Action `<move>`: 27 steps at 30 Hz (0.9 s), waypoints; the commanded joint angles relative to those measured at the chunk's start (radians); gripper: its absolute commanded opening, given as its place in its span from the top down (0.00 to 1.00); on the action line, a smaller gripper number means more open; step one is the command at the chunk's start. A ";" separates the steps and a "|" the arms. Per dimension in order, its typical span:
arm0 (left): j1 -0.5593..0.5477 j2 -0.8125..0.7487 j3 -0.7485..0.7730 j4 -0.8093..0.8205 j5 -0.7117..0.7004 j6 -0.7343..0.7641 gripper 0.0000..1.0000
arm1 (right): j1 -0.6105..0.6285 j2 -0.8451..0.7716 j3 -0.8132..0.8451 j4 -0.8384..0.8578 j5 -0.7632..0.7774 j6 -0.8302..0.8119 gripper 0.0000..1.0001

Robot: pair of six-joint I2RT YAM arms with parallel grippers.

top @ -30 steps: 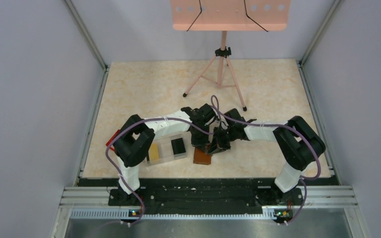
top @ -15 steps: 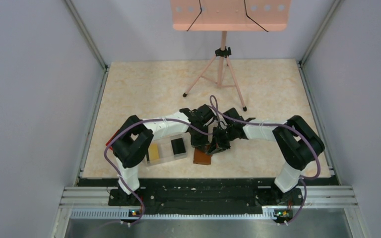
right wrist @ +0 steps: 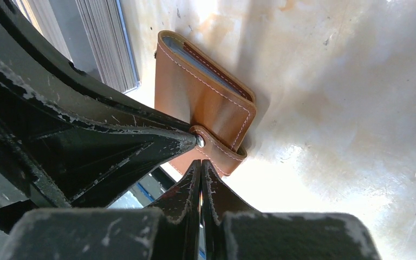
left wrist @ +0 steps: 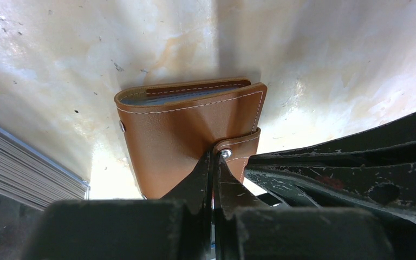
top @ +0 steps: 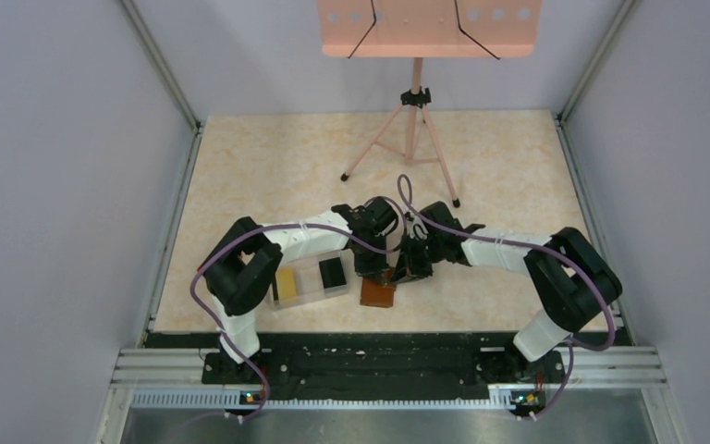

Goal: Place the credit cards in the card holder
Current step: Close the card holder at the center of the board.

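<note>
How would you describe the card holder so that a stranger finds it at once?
On the beige table, look at the middle of the near edge. Just right of the clear tray lies the card holder. It is the only brown leather thing, folded, with a snap tab, whereas the tray is transparent plastic.

No readable writing
No letters, numbers or logos are legible on the card holder (left wrist: 189, 130), tray (top: 308, 277) or stand (top: 430, 28).
</note>
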 commanded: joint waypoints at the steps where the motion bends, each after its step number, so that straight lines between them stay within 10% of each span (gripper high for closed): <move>1: -0.011 0.082 -0.068 -0.169 -0.134 0.035 1.00 | 0.010 0.007 0.029 0.048 0.003 0.010 1.00; 27: -0.043 0.125 -0.095 -0.203 -0.191 0.022 1.00 | 0.132 0.192 -0.028 -0.064 0.193 -0.054 1.00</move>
